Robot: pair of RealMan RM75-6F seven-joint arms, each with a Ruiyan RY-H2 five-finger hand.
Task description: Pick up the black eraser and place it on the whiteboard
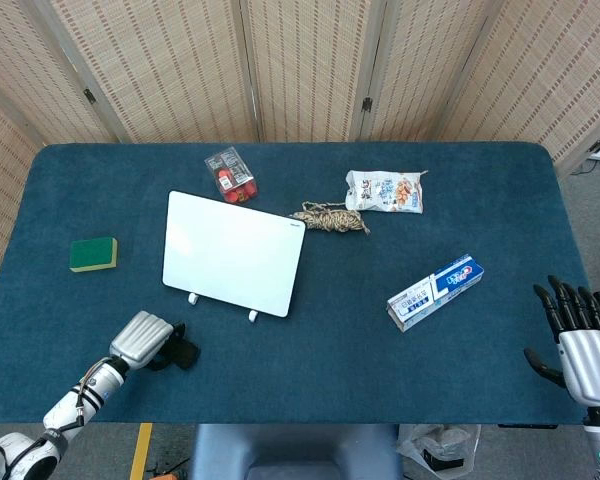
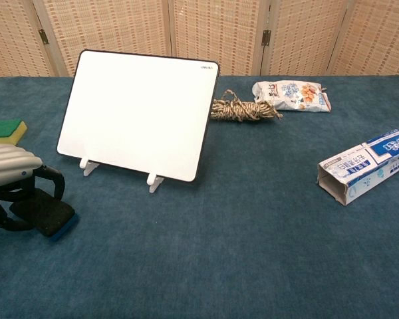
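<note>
Blue cloth-covered worktop (image 1: pixel 330 340), backed by woven folding screens (image 1: pixel 310 60). Near its middle, a white rectangular whiteboard with a dark frame (image 1: pixel 233 253), propped tilted on two small white feet; landmark for all else.

In front of the whiteboard and off its left corner: flat black eraser with a blue underside (image 2: pixel 45 212), lying on the worktop. Over it, left robot hand (image 2: pixel 16 189), silvery back uppermost, dark fingers (image 2: pixel 53 181) curled down around the eraser's edges; apparently closing on it, though actual grip hard to confirm from the chest view, with the eraser down on the cloth.

Left of the whiteboard, well apart: green and yellow sponge (image 1: pixel 93 254). Behind its top edge: small clear packet with red contents (image 1: pixel 231 175). Just beside its upper right corner: coil of tan rope (image 1: pixel 330 218), and beyond that a white snack bag (image 1: pixel 384 191). Well to the right: blue and white toothpaste box (image 1: pixel 435 291), lying flat.

Far right of the whiteboard, at the worktop's edge: right robot hand (image 1: pixel 575 340), fingers spread apart and pointing level forward, holding nothing.
</note>
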